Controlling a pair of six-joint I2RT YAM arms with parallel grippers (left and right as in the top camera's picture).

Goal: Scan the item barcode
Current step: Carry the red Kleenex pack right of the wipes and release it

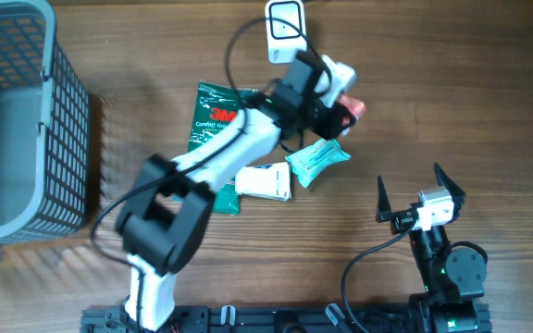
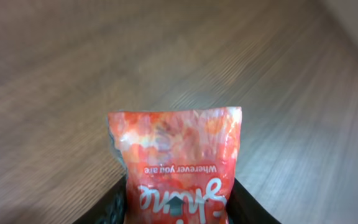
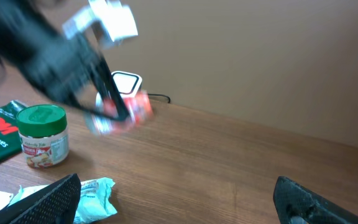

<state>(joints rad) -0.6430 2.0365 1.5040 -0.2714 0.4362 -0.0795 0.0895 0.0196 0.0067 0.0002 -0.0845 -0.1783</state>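
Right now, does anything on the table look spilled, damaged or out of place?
Nothing spilled or broken. The left gripper holds the red packet near the white scanner; the teal packet lies crumpled and askew beside the white box. The right gripper is open, empty.

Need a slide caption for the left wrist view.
Left gripper grips a red-orange packet, its print upside down to the camera, with the wooden table behind.

Overhead looks straight down; left wrist sits close behind the orange-red plastic packet [image 2: 176, 162], shared with right wrist's low, distant view.
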